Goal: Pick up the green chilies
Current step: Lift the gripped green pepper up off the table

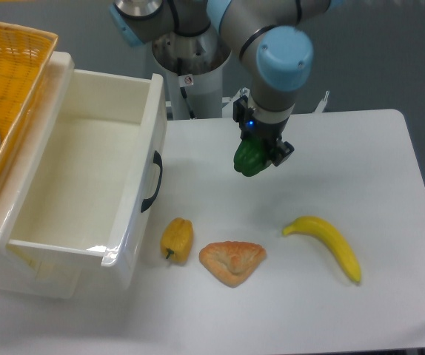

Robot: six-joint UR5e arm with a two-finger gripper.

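Green pepper in the grip, hanging clear of the table.

From the fixed camera, the black two-finger gripper (260, 151) is clenched on the small glossy dark-green lobed toy pepper, the green chilies (249, 159), just above centre frame over the white table (375, 163). The pick looks all but done to me; what remains is a firm hold. Lower down lie the yellow toy pepper (177, 239), the tan triangular pastry (232, 261) and the yellow banana (327, 243); the white open drawer (86, 185) fills the left.
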